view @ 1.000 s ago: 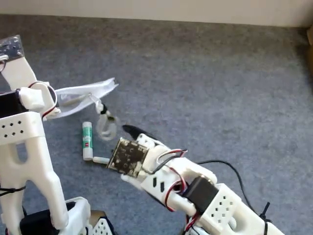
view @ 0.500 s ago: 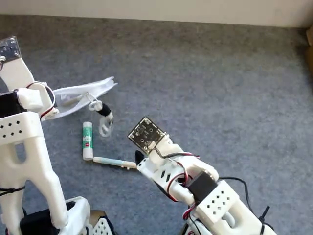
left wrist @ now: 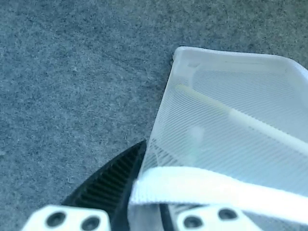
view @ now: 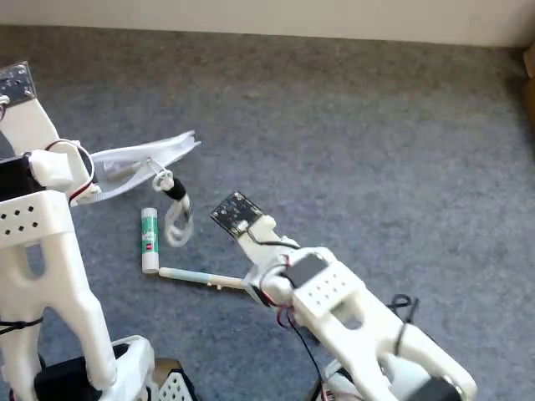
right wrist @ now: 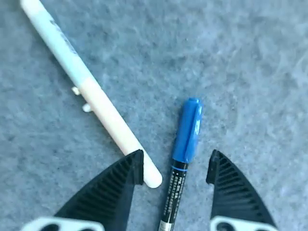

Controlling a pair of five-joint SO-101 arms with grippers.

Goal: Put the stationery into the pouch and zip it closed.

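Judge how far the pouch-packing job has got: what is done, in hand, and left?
Done: one slim pen-like item shows through the mesh of the pouch, gripped by the left hand. In hand: the open right hand straddles the blue marker, not closed on it. Left: that marker, the white pen and the green-labelled tube lie on the grey surface; zipping comes last.
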